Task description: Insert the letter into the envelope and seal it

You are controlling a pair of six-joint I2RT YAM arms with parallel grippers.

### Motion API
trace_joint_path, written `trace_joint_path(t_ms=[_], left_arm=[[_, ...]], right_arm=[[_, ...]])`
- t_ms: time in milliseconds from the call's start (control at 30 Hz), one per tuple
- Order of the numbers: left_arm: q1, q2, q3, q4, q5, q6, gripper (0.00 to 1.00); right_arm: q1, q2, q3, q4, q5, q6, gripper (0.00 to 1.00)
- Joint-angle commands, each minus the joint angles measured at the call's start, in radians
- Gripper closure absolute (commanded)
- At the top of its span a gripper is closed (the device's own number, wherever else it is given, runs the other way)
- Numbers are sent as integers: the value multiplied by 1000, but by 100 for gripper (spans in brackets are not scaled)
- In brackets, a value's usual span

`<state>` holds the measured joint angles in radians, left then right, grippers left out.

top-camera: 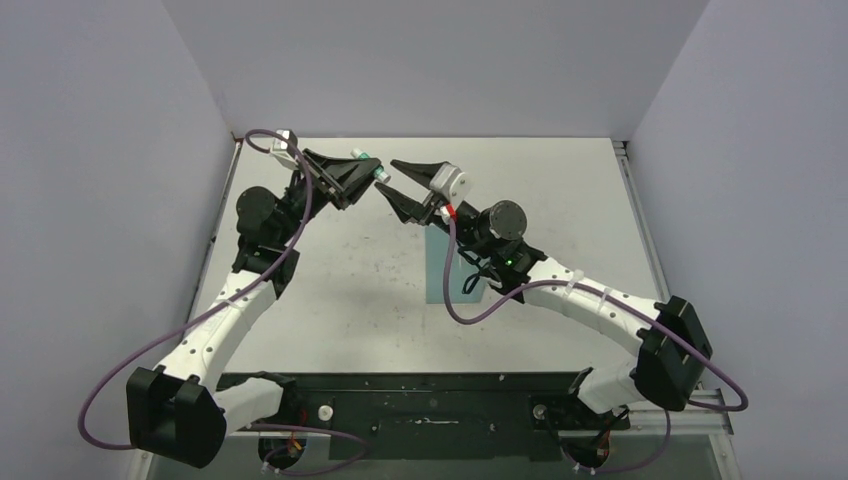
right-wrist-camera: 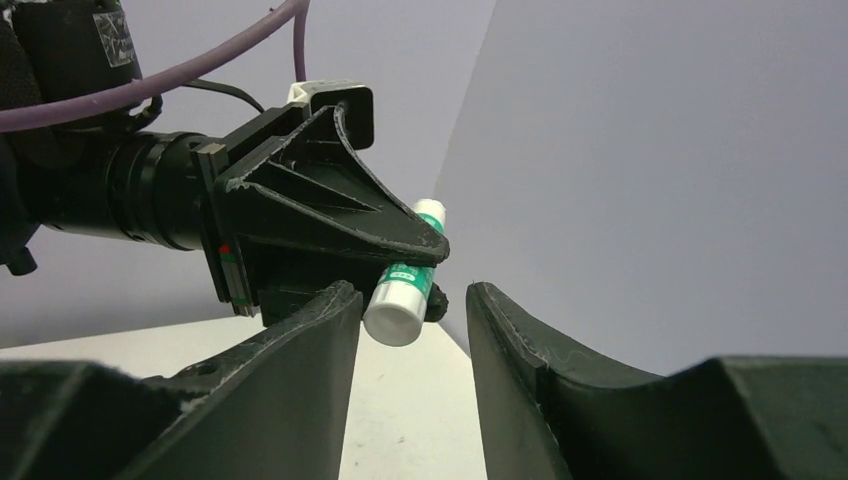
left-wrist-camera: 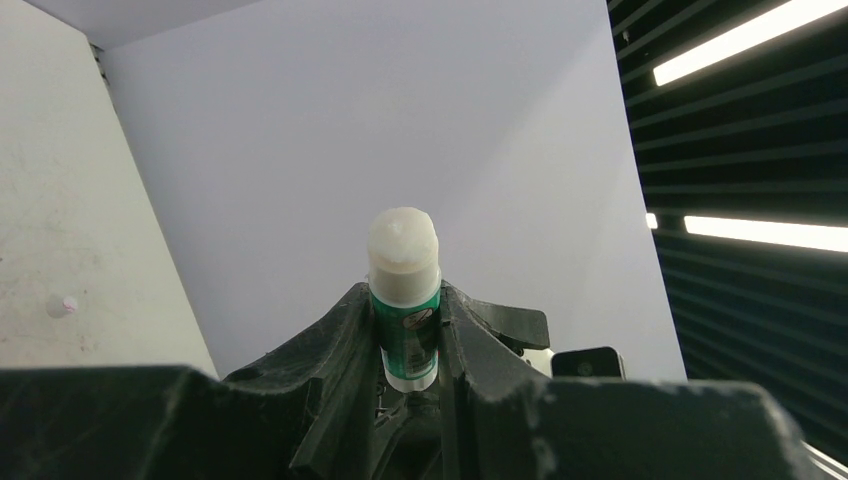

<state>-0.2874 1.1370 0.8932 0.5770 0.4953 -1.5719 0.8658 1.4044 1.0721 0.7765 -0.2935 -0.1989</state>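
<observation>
The left tool (top-camera: 369, 170) was clamped on a green-and-white glue stick (left-wrist-camera: 404, 300), held up above the counter (top-camera: 560, 200). The right tool (top-camera: 387, 176) stood partly open and held nothing, its jaws either side of the stick's white end with a gap showing. The teal envelope (top-camera: 437, 272) lay flat on the counter beneath the right arm.

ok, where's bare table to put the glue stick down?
Widest bare patch: table between the left arm and the envelope. Also bare: from the right arm to the table's right edge, and the far strip by the back wall. Crowded: far centre, where the left gripper holding the glue stick meets the open right gripper; the right arm overhangs the envelope.
</observation>
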Motion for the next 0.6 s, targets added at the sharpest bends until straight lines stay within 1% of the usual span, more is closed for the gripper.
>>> trace_joint_path(t_ms=[0,233,267,333,367,400,467,533,567], left_arm=[[-4,-25,52,18,31,-5,100],[-5,-23,72,7,49,15,100],[-7,-21,74,4,52,18,100],[-7,-20,78,-3,60,28,100],[-7,-20,83,-11,63,35,96],[-7,-19,88,-20,65,48,85],[-4,-24,97,-48,64,74,61],[4,-27,101,-72,59,95,40],[10,-30,97,-80,57,97,27]], right_arm=[[10,18,54,12,-11,-42,58],[15,36,62,20,18,-53,70],[15,39,63,25,24,-52,73],[14,43,64,35,40,-43,85],[14,43,62,49,52,-33,88],[14,40,56,62,60,-19,92],[0,34,45,73,69,17,95],[-41,22,31,93,28,99,95],[-64,16,20,106,5,140,95]])
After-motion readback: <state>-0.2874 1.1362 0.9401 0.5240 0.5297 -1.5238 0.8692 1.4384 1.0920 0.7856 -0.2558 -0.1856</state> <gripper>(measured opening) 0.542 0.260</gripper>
